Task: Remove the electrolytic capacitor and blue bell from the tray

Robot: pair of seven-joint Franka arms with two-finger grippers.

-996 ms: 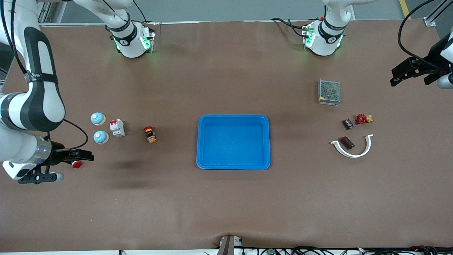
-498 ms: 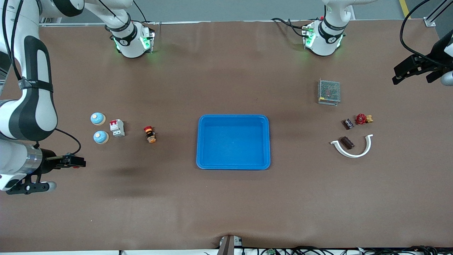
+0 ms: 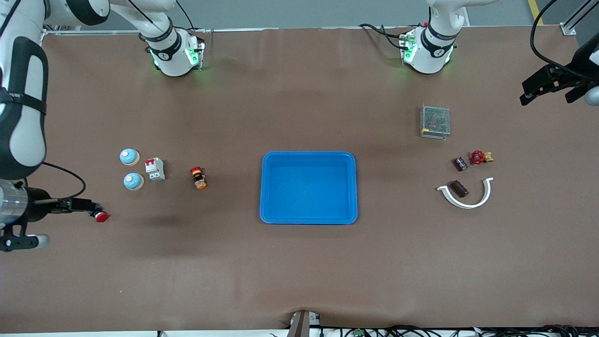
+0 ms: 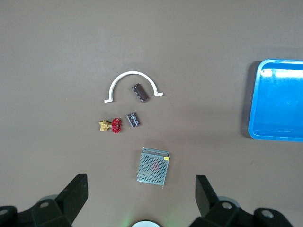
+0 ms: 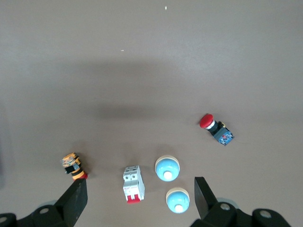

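Blue tray (image 3: 308, 187) at mid-surface, empty, taken as landmark.

Toward the left arm's end from the tray: two dark capacitors. First capacitor (image 3: 461, 163) lying just beside a red-handled valve (image 3: 479, 157). Second capacitor (image 3: 459, 188) nearer the front camera, lying inside the curve of a white half-ring clamp (image 3: 468, 195). Metal mesh-covered power supply (image 3: 435, 121) farther from the front camera than both capacitors. Same group seen in the left wrist view: capacitors (image 4: 133, 119) and (image 4: 140, 92), valve (image 4: 111, 125), clamp (image 4: 133, 84), power supply (image 4: 153, 167), tray edge (image 4: 276, 100).

Toward the right arm's end from the tray: orange-banded button switch (image 3: 199, 178), then white circuit breaker (image 3: 155, 169), then two blue bells side by side, one (image 3: 129, 157) farther from the front camera, the other (image 3: 133, 181) nearer. Red push button (image 3: 100, 216) nearer the camera than the bells. Right wrist view confirms bells (image 5: 167, 168) and (image 5: 177, 200), breaker (image 5: 132, 183), switch (image 5: 73, 166), push button (image 5: 216, 129).

Left gripper (image 3: 545, 89) raised at the left arm's end of the surface, well apart from the capacitors, jaws spread wide, nothing held. Right gripper (image 3: 79, 205) raised at the right arm's end, close to the red push button, jaws likewise parted and empty.
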